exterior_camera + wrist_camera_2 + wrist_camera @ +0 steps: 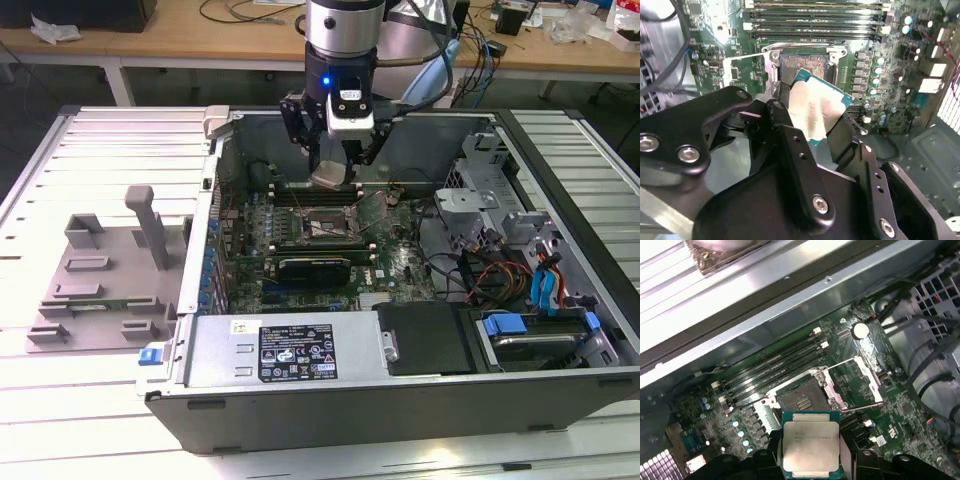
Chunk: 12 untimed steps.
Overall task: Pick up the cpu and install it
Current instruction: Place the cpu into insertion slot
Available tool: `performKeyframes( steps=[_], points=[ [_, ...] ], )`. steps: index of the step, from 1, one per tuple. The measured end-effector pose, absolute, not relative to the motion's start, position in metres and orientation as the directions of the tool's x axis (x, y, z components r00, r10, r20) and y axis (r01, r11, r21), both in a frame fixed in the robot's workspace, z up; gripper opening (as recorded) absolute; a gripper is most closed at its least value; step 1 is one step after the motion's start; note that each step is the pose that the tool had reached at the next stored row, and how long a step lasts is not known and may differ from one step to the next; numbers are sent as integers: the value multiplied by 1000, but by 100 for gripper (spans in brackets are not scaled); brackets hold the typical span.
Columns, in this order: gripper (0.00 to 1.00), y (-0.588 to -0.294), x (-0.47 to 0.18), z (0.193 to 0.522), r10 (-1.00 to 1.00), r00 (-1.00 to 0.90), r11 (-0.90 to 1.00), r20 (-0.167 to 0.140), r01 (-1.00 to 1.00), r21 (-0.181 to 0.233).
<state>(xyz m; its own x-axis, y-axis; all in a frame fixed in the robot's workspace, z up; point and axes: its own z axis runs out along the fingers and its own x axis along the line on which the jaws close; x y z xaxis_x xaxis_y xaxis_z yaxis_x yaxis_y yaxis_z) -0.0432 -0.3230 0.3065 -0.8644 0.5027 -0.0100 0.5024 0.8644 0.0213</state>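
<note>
The hand (335,172) holds cpu (811,444) above case (300,405) on slatted table (70,425), desk (180,40) behind.

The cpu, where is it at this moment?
In the first wrist view, the cpu is clamped in the gripper, raised above the motherboard, close to its open socket.

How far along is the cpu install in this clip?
Pickup looks done: the gripper is shut on the cpu, held in the air near the socket. The socket is open and empty, so the cpu is not yet seated.
</note>
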Motion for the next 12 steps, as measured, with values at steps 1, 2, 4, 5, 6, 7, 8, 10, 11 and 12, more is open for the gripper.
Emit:
performKeyframes(
  steps=[1, 2, 4, 5, 6, 7, 8, 10, 11, 12],
  points=[
    [54, -323, -43, 306, 526, -851, 851, -10, 525, 21],
    [54, -323, -43, 306, 539, -842, 842, -10, 539, 21],
    [54, -323, -43, 306, 580, -815, 815, -10, 579, 21],
    [54, -323, -43, 306, 607, -794, 794, -10, 607, 21],
    [54, -323, -43, 306, 623, -782, 782, -10, 623, 21],
    [54, -323, -43, 306, 635, -772, 772, -10, 635, 21],
    [54, -323, -43, 306, 661, -750, 750, -10, 661, 21],
    [54, -323, -43, 306, 701, -713, 713, -10, 701, 21],
    [54, -323, -43, 306, 713, -702, 702, -10, 712, 21],
    [54, -323, -43, 306, 741, -671, 671, -10, 741, 21]
  ],
)
